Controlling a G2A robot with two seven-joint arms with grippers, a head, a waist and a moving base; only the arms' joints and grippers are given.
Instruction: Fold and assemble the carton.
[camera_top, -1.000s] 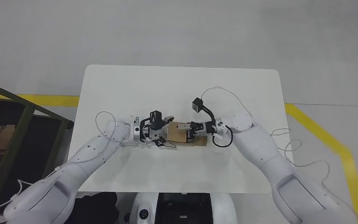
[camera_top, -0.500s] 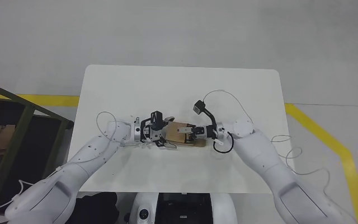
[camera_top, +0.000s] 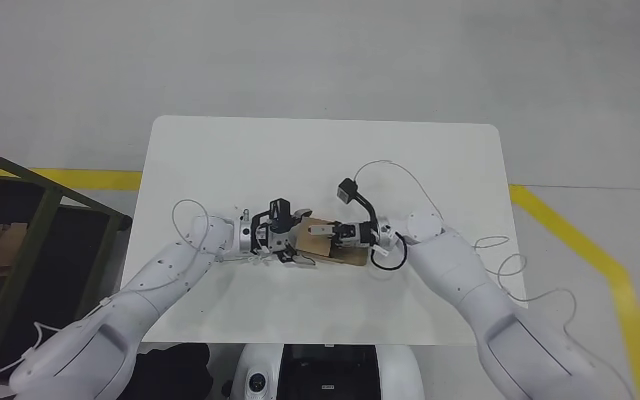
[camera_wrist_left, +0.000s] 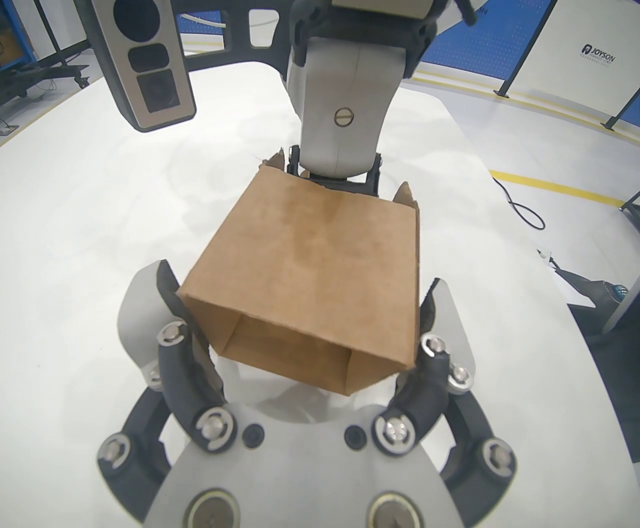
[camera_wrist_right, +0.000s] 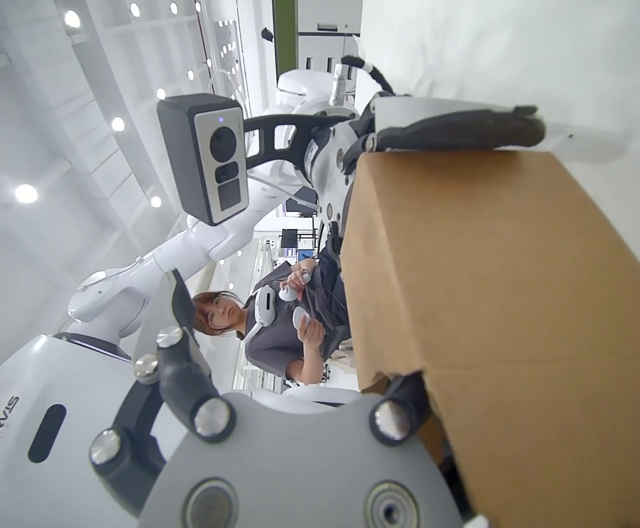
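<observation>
The brown carton (camera_top: 325, 243) lies on the white table (camera_top: 200, 160) as an open tube, between both grippers. My left gripper (camera_wrist_left: 300, 295) is open around the carton (camera_wrist_left: 320, 260), one finger (camera_wrist_left: 167, 295) against each side wall at its near open end. One of its dark fingers (camera_wrist_right: 460, 132) lies along the carton's (camera_wrist_right: 490, 300) edge in the right wrist view. My right gripper (camera_top: 346, 235) stands open at the opposite end. One finger (camera_wrist_right: 172, 300) is well clear of the cardboard, while the other is hidden behind a flap.
Loose white cables (camera_top: 400, 165) loop over the table behind the right arm. A dark green frame (camera_top: 40, 230) stands off the table's left side. Yellow floor tape (camera_top: 570, 240) runs past the right side. Bare tabletop surrounds the carton.
The right arm has shifted a little to the left, closing in on the carton's end, and its wrist has turned slightly. The left arm and carton have barely moved.
</observation>
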